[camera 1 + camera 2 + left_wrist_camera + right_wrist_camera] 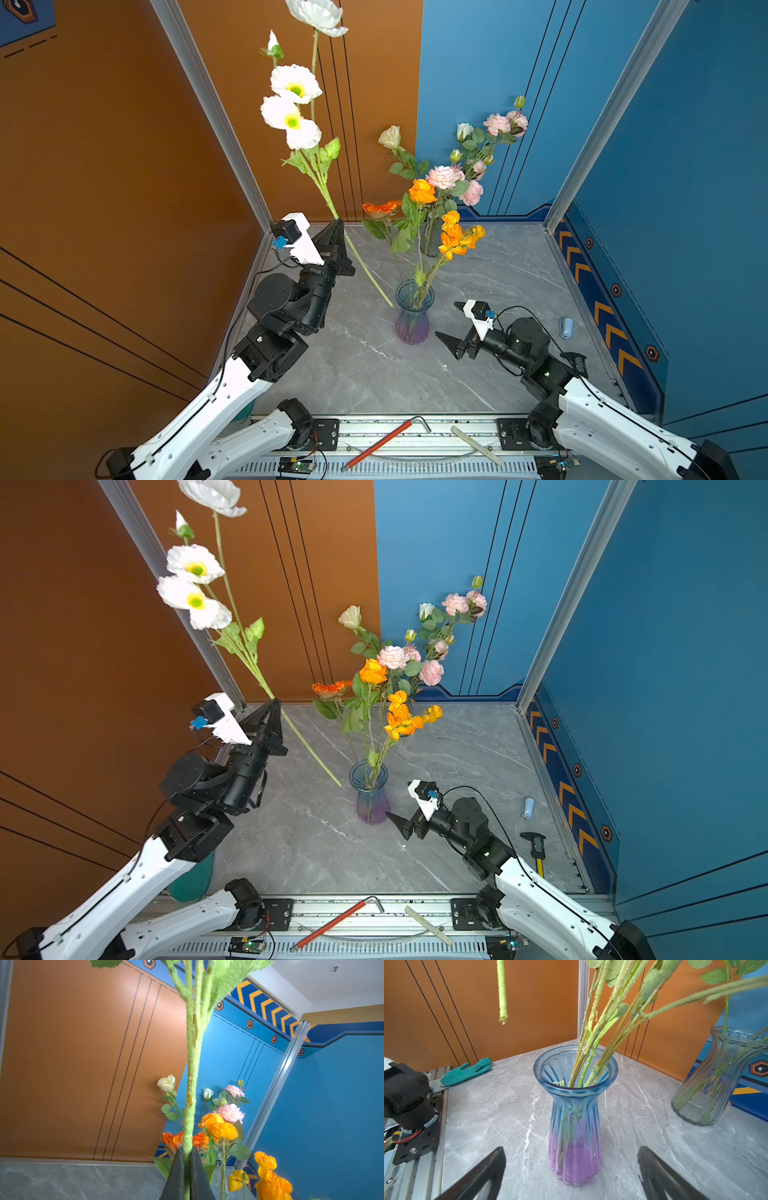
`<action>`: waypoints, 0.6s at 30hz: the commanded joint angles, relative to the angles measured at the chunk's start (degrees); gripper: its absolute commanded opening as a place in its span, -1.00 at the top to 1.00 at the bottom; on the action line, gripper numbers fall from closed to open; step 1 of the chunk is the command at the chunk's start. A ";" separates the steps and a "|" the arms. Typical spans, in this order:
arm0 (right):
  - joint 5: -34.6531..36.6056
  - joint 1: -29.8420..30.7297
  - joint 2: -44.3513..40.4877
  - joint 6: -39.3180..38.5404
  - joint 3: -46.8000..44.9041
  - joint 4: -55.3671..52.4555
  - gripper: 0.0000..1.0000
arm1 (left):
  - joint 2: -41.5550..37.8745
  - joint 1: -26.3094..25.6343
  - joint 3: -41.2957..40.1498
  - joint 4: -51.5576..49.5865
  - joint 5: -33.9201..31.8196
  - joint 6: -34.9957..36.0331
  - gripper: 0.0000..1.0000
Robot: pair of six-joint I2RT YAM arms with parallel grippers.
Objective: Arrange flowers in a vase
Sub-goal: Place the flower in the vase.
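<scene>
The left gripper (337, 222) was clamped shut on the green stem of a tall white-bloomed spray (296, 85), held high over the back-left part of the grey marble table (374, 374). In the left wrist view its 2 black fingers (176, 1174) pinched the fuzzy stem (192, 1084) between them. The spray leaned up toward the orange wall and carried several open white blooms and a bud. Its cut lower end (502, 1016) hung in the air just beside the rim of the vase (412, 320), on the left gripper's side and outside the mouth.

The rest of the flowers (422, 191) - orange and yellow blooms on long green stems - stood in that vase, a ribbed glass one that was blue at the top and purple at the base, near the middle of the table. The stems leaned toward the back wall. Behind it stood a clear glass vase (716, 1084) with green stems inside, and pink and cream blooms (444, 176) showed above it in both top views.

The right gripper (445, 318) was held well above the table beside the coloured vase, pointing at it, with its jaws spread wide and nothing between them. In the right wrist view its 2 fingers (483, 1174) framed the vase's lower body without touching it.

A teal glove (467, 1073) lay at the table's edge by the left arm's base, and a red-handled tool (378, 444) rested on the front rail.
</scene>
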 commanded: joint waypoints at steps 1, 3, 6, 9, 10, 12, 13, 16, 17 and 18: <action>-2.31 1.31 -0.30 -0.34 2.25 -0.08 -0.99 | 3.22 -2.47 -0.22 10.74 4.98 3.95 1.00; -2.37 2.06 -0.90 -0.75 2.24 -0.28 -0.99 | 5.47 -3.41 0.21 11.76 6.71 5.02 1.00; -4.01 2.43 -2.37 -0.66 1.97 0.45 -0.99 | 8.21 -4.19 -0.32 13.36 8.95 5.69 1.00; -4.03 4.22 -3.64 -0.66 1.70 0.72 -0.99 | 10.41 -5.11 -0.89 15.30 10.00 8.56 1.00; -3.88 4.21 -3.65 -0.66 1.56 0.77 -0.99 | 11.11 -5.14 -1.29 16.53 10.74 9.09 1.00; -3.83 4.19 -3.28 -0.70 1.47 1.03 -0.99 | 12.36 -5.13 -1.54 18.17 11.98 10.01 1.00; -3.92 4.22 -3.10 -0.62 1.56 1.05 -0.99 | 12.97 -5.04 -1.37 18.26 12.30 10.22 1.00; -3.90 4.19 -2.96 -0.75 1.73 0.69 -0.99 | 13.86 -5.00 -2.22 18.91 14.50 11.21 1.00; -3.77 4.21 -3.07 -0.71 1.71 0.73 -0.99 | 13.93 -5.03 -2.74 19.68 15.16 11.19 1.00; -3.62 4.19 -3.15 -0.85 1.63 0.69 -0.99 | 13.79 -5.03 -4.71 20.74 15.89 11.06 1.00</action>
